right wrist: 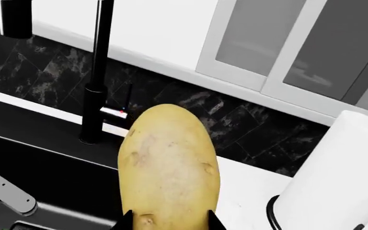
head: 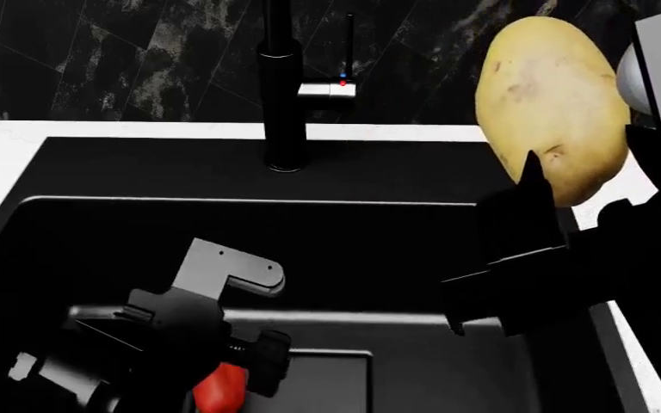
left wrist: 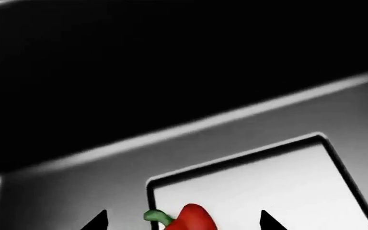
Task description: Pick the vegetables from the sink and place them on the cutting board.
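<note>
Watching from above, the potato (head: 554, 107) is already out of the sink (head: 113, 232), clamped between the right gripper (right wrist: 168, 221) jaws and held up high near the faucet (head: 282, 86). Its long axis runs straight out from the jaws, the lower end pinched between the tips and the rounded free end pointing up and away.

Meanwhile the left gripper (left wrist: 180, 221) is down inside the basin with its jaws spread apart, and the bell pepper (left wrist: 191, 219) sits right between the two tips, not yet squeezed. The pepper lies on its side, with the green stem poking toward one jaw, so its axis runs roughly across the gap.

So I'd call this the pepper-grab step: close on it, then lift clear of the rim. The cutting board isn't in any view, so both arms need to go find it.
</note>
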`<state>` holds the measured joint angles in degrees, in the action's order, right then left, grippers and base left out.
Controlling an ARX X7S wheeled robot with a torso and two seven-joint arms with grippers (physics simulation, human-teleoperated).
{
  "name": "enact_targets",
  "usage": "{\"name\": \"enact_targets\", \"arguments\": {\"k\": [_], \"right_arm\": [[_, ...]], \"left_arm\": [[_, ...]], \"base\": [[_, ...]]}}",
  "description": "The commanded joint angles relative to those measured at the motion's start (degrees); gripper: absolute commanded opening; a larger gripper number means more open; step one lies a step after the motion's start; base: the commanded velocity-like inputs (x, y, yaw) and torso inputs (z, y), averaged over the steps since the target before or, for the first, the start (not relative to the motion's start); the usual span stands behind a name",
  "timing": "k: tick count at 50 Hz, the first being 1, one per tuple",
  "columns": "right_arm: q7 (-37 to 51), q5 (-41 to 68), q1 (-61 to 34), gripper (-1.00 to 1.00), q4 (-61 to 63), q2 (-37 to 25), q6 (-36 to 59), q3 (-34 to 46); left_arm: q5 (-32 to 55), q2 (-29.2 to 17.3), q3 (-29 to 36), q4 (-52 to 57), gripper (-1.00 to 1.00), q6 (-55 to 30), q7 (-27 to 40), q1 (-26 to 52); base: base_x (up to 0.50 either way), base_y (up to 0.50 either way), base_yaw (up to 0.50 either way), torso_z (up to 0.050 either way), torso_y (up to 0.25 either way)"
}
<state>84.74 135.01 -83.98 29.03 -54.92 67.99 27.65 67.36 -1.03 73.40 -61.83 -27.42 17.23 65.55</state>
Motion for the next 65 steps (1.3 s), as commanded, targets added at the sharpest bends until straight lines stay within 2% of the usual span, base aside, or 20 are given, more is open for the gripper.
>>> {"name": "enact_targets", "arguments": {"k": [1,20,30,51,63,64,65], "right_arm": [[-2.3,-1.9,1.5,-1.00,1.0,-1.0,-1.6,0.2],[-5.3,-4.7,4.4,-1.00,1.8,-2.1,-2.4,-0.6],[-5.0,-3.4,4.1,-1.00,3.1,-2.9,-3.7,-0.5],[-8.0,-6.4,7.1,-1.00,3.4,-4.3,-4.1,-1.4],[-8.4,-6.5,8.8,-1.00,4.8,-5.6,-5.3,-1.9],[-8.8,-7.0,9.2,-1.00,4.7,-5.5,-5.3,-2.0],[-8.9,-7.3,9.4,-1.00,4.8,-5.4,-5.4,-2.1]], "left_arm": [[12.9,1.0,13.9,-5.9,1.00,6.1,-0.2,1.8],[11.5,1.0,15.0,-6.2,1.00,5.3,-2.0,0.6],[9.9,1.0,14.4,-6.5,1.00,8.6,-5.1,0.2],[8.2,1.0,14.0,-6.3,1.00,8.0,-4.7,-1.0],[10.5,1.0,15.0,-5.4,1.00,8.1,-5.0,-0.3],[11.3,1.0,14.4,-5.7,-1.00,8.3,-2.8,-0.1],[10.8,1.0,14.8,-5.3,-1.00,8.5,-3.6,0.1]], "base": [[0.00,0.00,0.00,0.000,0.000],[0.00,0.00,0.00,0.000,0.000],[0.00,0.00,0.00,0.000,0.002],[0.00,0.00,0.00,0.031,-0.220],[0.00,0.00,0.00,0.003,-0.005],[0.00,0.00,0.00,0.000,0.000],[0.00,0.00,0.00,0.000,0.000]]}}
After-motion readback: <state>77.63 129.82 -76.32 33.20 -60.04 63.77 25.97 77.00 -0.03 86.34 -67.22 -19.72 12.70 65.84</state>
